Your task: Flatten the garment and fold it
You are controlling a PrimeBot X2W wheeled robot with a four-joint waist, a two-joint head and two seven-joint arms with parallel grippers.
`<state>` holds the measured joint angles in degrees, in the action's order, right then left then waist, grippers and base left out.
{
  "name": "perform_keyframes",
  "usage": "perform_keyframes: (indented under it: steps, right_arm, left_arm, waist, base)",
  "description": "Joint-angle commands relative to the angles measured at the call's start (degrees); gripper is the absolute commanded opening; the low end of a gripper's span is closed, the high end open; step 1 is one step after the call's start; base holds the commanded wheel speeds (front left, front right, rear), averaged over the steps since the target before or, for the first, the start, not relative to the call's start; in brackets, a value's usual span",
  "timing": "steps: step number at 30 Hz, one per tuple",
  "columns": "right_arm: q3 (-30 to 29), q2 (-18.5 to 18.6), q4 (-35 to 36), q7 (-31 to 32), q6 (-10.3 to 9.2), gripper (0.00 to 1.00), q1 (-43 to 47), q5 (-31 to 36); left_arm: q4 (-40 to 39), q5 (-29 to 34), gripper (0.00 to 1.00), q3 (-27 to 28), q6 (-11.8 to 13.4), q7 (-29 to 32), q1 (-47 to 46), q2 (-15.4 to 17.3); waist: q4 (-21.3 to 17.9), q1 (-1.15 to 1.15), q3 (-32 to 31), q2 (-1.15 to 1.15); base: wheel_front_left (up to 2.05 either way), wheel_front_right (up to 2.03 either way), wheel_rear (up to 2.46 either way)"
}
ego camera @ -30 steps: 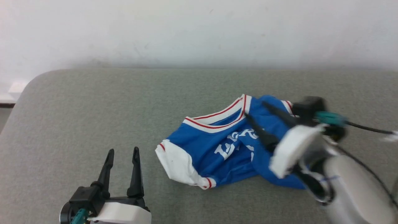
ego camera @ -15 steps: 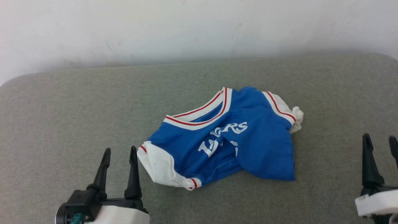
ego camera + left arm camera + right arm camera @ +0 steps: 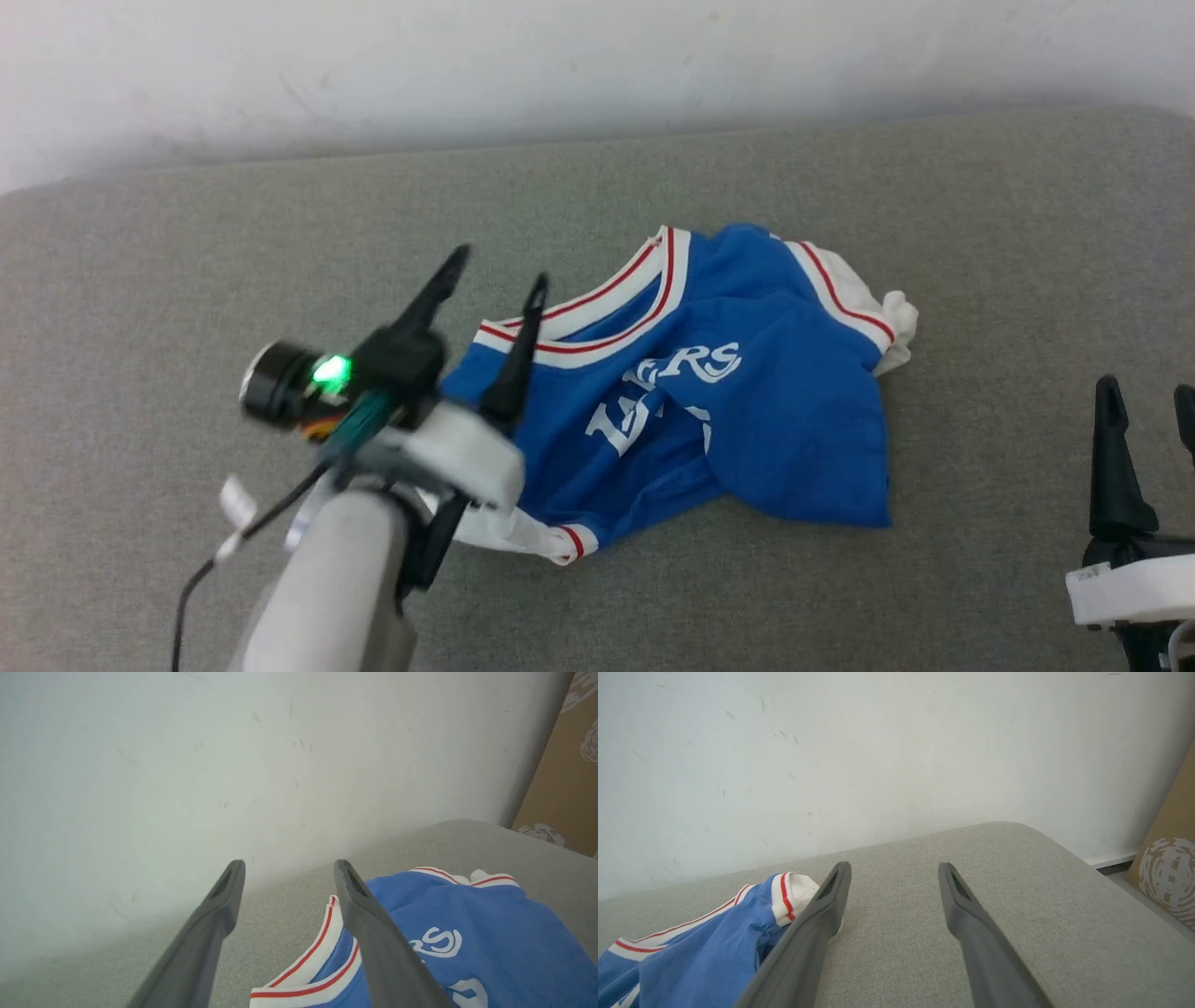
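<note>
Surface: grey fabric pad (image 3: 840, 597) with rounded corners, and a scuffed white wall (image 3: 597, 65) behind it at 12 o'clock.
Garment: we found the blue garment (image 3: 747, 411) lying rumpled on the pad, about the middle and nudged toward 3 o'clock, neither flat nor folded.
Collar: the red-and-white striped collar (image 3: 607, 322) faced up on the shirt's 10 o'clock side. The white lettering (image 3: 695, 364) ending "RS" sat just below it, with a number half swallowed by a fold.
Sleeves: one white sleeve (image 3: 509, 532) was bunched at the shirt's 7 o'clock, partly hidden by the arm. The other sleeve (image 3: 878, 317) was crumpled at 2 o'clock.
Left gripper: the left gripper (image 3: 499, 266) was over the shirt's 9 o'clock edge, pointing toward 1 o'clock, jaws spread wide with nothing between them. In its wrist view one finger (image 3: 373, 933) crossed the collar, but we couldn't tell if it touched the cloth.
Wrist bits: a green light (image 3: 329, 371) glowed there, and a thin dark cable (image 3: 280, 504) trailed off toward 7 o'clock.
Right gripper: the right gripper (image 3: 1148, 387) sat at 4 o'clock of the head view, well apart from the shirt, pointing to 12 o'clock, also spread apart and empty.
Extras: brown cardboard (image 3: 1169, 868) with a white print stood past the pad's 3 o'clock end.
</note>
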<state>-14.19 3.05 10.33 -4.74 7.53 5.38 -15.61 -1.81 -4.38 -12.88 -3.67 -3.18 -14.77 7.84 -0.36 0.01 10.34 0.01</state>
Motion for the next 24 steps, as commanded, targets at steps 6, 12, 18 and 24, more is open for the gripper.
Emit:
perform_keyframes:
  steps: [6,12,18,24]
  right_arm:
    - [1.3,-0.2,0.4,0.7,-0.04,1.00,-2.1,0.4]
    - [2.1,-0.2,0.5,1.5,-0.04,1.00,-2.7,1.0]
    - [2.5,-0.2,0.5,1.8,-0.04,1.00,-2.8,0.9]
    - [2.1,-0.2,0.6,1.7,-0.04,1.00,-3.1,0.7]
  left_arm:
    - [15.3,4.1,1.00,-8.4,-3.2,13.7,-13.8,2.7]
    - [28.1,2.6,1.00,-17.9,-3.8,26.7,-20.5,6.6]
    - [32.0,-3.9,0.00,-28.8,-3.8,32.8,-24.2,10.9]
    - [31.6,-8.4,0.00,-30.4,-3.8,28.7,-26.6,12.6]
  waist:
    - [-0.3,-0.01,3.7,-0.01]
    - [-1.7,-0.01,4.6,-0.01]
    - [-2.7,-0.01,5.0,-0.01]
    - [-2.8,-0.01,5.8,-0.01]
  base:
    - [0.00,0.00,0.00]
    - [0.00,0.00,0.00]
    - [0.00,0.00,0.00]
    - [0.00,0.00,0.00]
